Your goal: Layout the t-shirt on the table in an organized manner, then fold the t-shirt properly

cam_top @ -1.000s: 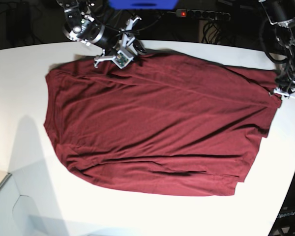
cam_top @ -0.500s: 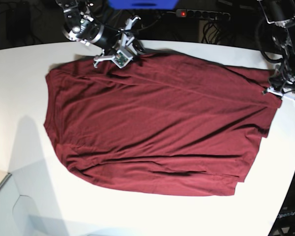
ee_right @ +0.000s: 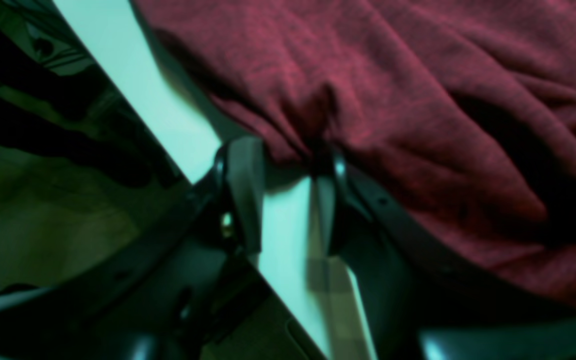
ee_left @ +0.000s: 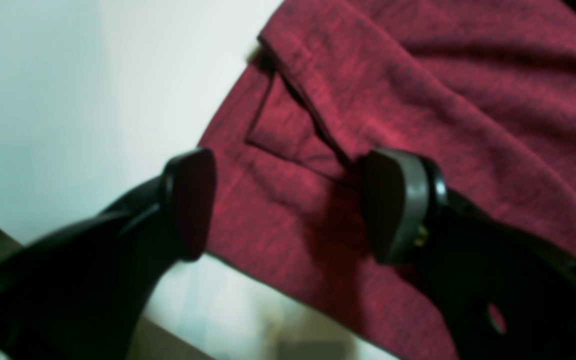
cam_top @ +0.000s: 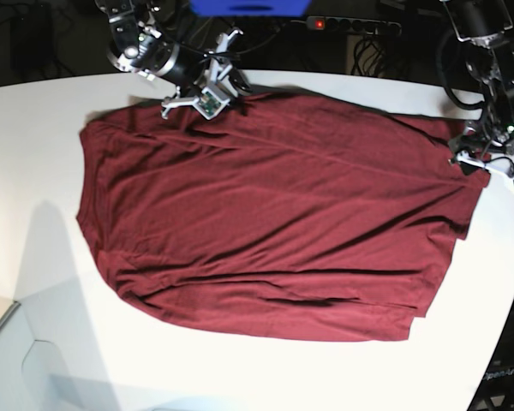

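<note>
The maroon t-shirt [cam_top: 274,214] lies spread across the middle of the white tabletop [cam_top: 34,171], mostly flat with shallow wrinkles and a folded flap at its right edge. At the right of the base view, the left hand [ee_left: 288,205] has just opened over the cloth. A moment ago it was farther right; now it has moved left over that right edge and slightly down, its fingers [ee_left: 190,200] spread wide with cloth lying loose beneath them, nothing pinched. At the upper left, the right hand [ee_right: 283,190] has not moved; its fingers stand narrow at the shirt's top edge, and whether any cloth is gripped cannot be told. The spreading step may be ending, and the shirt looks about ready for its first fold.
</note>
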